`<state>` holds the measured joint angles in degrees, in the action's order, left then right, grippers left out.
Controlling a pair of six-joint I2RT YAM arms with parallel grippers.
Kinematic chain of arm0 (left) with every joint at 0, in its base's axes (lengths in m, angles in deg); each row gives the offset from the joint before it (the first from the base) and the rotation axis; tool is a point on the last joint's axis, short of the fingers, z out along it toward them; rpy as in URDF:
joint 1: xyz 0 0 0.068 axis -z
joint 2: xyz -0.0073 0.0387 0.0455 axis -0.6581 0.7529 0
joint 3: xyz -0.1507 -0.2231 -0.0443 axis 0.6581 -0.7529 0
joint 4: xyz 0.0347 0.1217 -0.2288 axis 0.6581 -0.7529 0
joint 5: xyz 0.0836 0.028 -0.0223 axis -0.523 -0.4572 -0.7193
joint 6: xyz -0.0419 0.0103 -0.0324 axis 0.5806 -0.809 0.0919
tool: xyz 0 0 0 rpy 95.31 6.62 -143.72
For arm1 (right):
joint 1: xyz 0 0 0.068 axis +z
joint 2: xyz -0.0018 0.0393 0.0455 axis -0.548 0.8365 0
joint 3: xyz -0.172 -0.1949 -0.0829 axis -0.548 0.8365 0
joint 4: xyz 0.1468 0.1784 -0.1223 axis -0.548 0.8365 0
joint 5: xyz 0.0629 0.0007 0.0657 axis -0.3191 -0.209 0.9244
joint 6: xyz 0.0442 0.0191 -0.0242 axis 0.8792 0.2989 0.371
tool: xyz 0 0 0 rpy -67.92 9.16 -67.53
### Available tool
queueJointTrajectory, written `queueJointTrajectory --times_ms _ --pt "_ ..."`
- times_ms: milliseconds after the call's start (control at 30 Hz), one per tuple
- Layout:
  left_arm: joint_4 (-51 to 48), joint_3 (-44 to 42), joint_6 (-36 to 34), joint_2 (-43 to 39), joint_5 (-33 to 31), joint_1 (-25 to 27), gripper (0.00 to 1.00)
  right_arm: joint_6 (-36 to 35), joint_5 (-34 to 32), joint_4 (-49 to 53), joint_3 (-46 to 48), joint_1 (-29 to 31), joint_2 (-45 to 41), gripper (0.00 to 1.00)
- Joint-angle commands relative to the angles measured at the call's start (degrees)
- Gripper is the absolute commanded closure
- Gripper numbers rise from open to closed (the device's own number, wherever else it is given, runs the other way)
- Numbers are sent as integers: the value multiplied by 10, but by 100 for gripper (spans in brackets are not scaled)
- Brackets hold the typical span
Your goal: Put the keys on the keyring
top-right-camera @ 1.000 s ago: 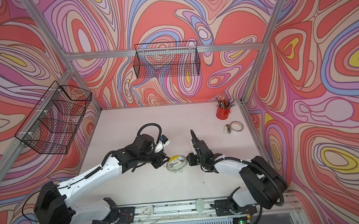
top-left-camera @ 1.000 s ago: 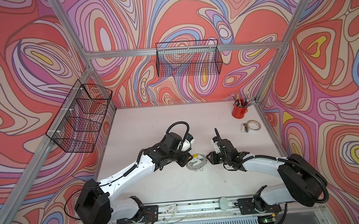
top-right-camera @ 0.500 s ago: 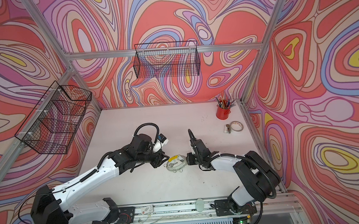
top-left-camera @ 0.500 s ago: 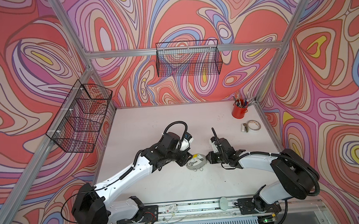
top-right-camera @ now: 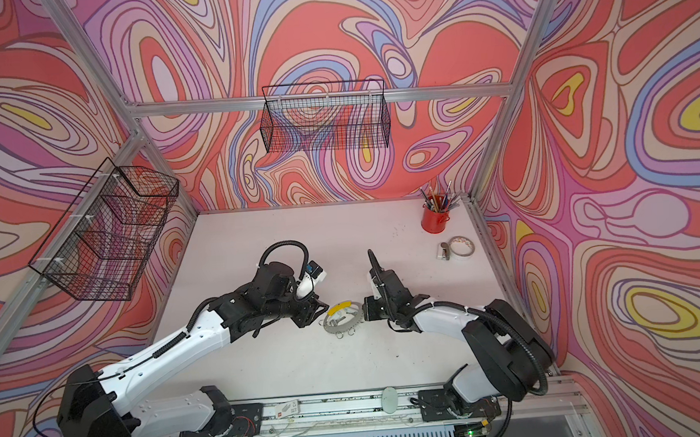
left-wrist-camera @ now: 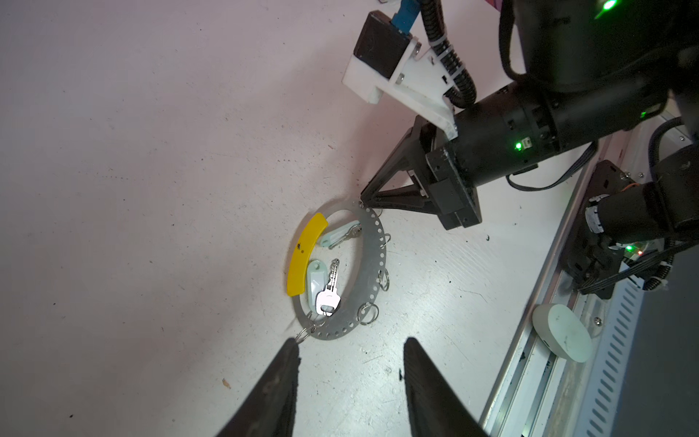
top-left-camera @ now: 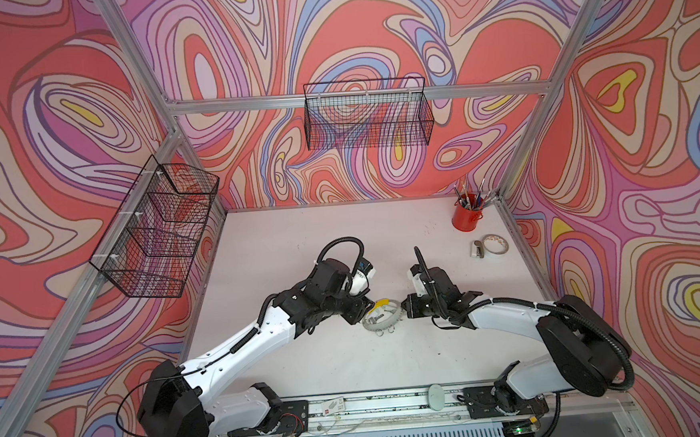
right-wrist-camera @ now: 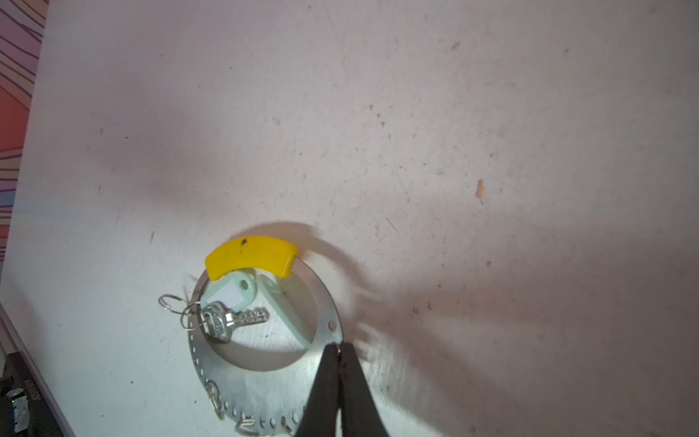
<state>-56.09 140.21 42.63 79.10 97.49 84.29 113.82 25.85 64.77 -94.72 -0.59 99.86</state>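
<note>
Keyring [left-wrist-camera: 372, 265] on the table [left-wrist-camera: 151, 151], sitting between my two claws. Right claw [right-wrist-camera: 338, 346] pinched shut, tips on the rim; can't tell if it's clamping anything. Left claw [left-wrist-camera: 350, 344] half open, holding nothing, rim just ahead of its tips. Keys [left-wrist-camera: 328, 299] both lie inside the hoop: one nearer the left claw, head at a wire loop [left-wrist-camera: 302, 335] on the rim, other nearer the right claw.

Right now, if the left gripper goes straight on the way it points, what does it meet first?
Likely the keyring's near rim, straight ahead of the left gripper; a wire loop on it lies almost at one fingertip. If the gripper slants down, the table could come first: depth is unclear.
</note>
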Motion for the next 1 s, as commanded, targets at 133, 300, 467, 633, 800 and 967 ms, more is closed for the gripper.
queueJointTrajectory --times_ms 133,300,467,633,800,967 --pt "28 -37 -57 -52 9 1 47 -25 44 6 -23 0 -64 100" --pt "49 -62 -126 -77 49 0 47 -32 68 8 -30 6 -95 100" --pt "87 -86 -186 -94 99 1 47 -55 91 9 -34 15 -115 100" --pt "135 -95 -182 -74 90 1 45 -86 76 15 -41 35 -135 100" --pt "106 -60 -136 -22 76 0 40 -85 45 23 -47 38 -144 100" --pt "151 -115 -77 -65 55 -8 32 -74 35 7 -36 38 -149 100"
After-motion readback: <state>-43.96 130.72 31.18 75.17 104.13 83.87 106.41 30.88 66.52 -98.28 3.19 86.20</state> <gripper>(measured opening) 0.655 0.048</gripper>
